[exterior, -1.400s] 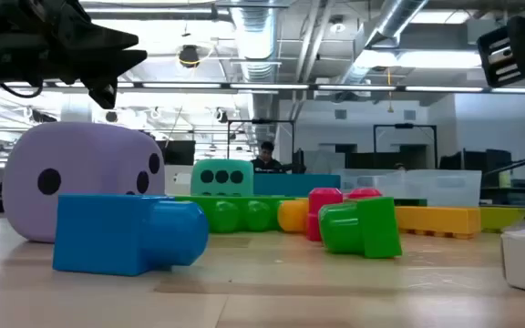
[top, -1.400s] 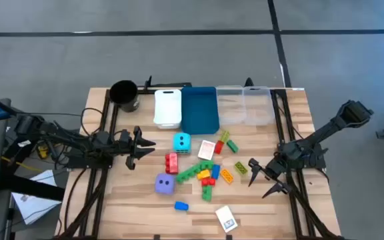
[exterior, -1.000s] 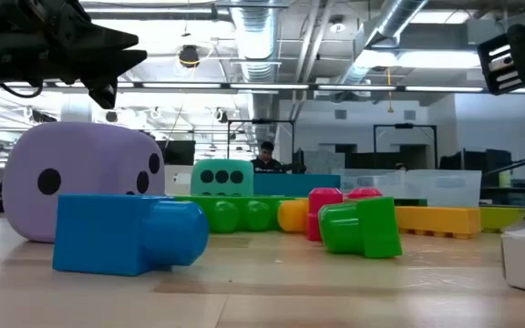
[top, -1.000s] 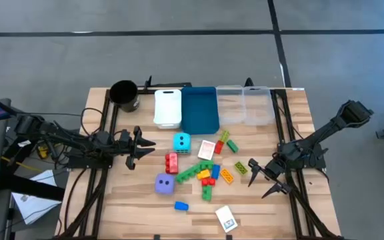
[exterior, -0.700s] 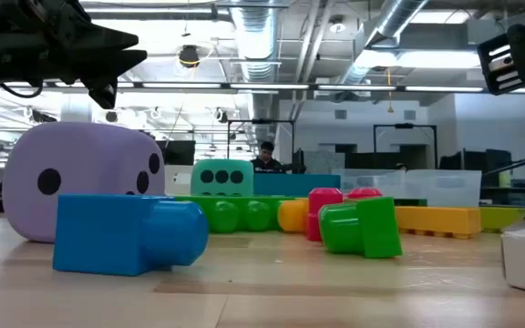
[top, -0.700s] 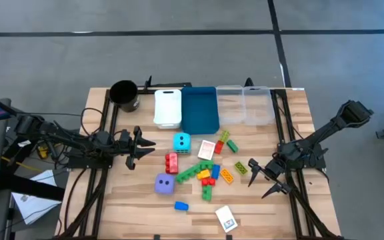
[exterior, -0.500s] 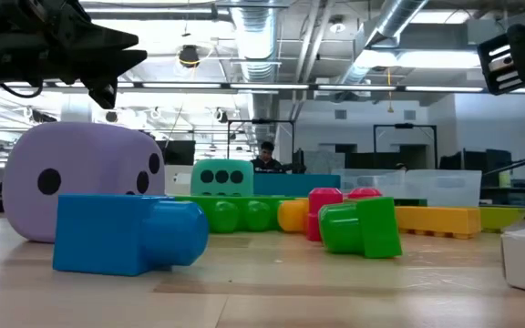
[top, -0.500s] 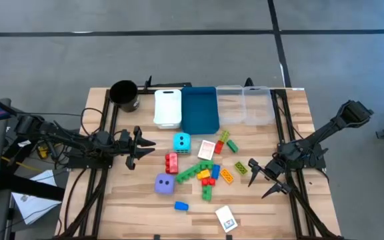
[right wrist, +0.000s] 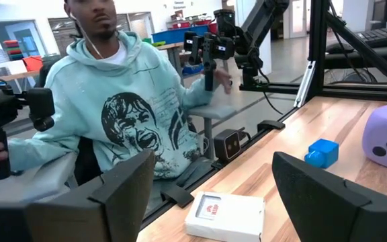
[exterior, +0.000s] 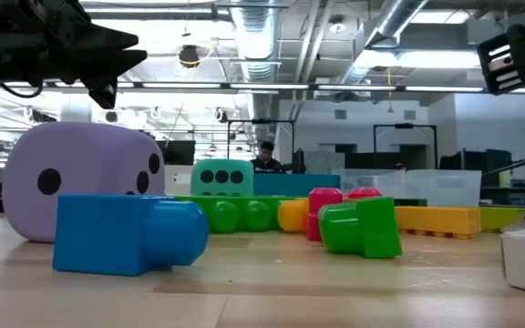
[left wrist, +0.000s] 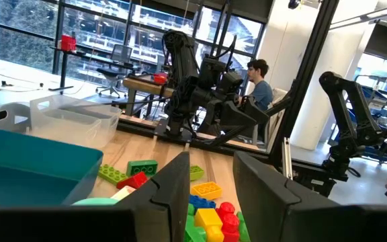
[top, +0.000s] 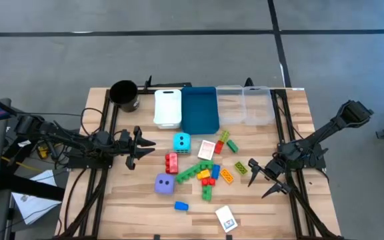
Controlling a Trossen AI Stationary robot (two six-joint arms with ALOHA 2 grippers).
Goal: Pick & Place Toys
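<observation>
The toys lie in the middle of the wooden table: a purple die (top: 165, 183), a cyan die (top: 181, 142), a red brick (top: 172, 162), a cluster of green, yellow, red and orange bricks (top: 207, 173), a lone blue brick (top: 181, 206), and white cards (top: 226, 218). My left gripper (top: 151, 148) hovers left of the cyan die, pointing toward the toys, open by a narrow gap (left wrist: 210, 181) with nothing in it. My right gripper (top: 253, 177) hovers right of the brick cluster, open wide (right wrist: 210, 165) and holding nothing.
Along the far edge stand a black cup (top: 124, 95), a white bin (top: 167, 108), a blue bin (top: 199, 110) and clear bins (top: 245, 107). Black frame rails run down both sides of the table. A person in a light hoodie (right wrist: 133, 114) sits beyond the table's near edge.
</observation>
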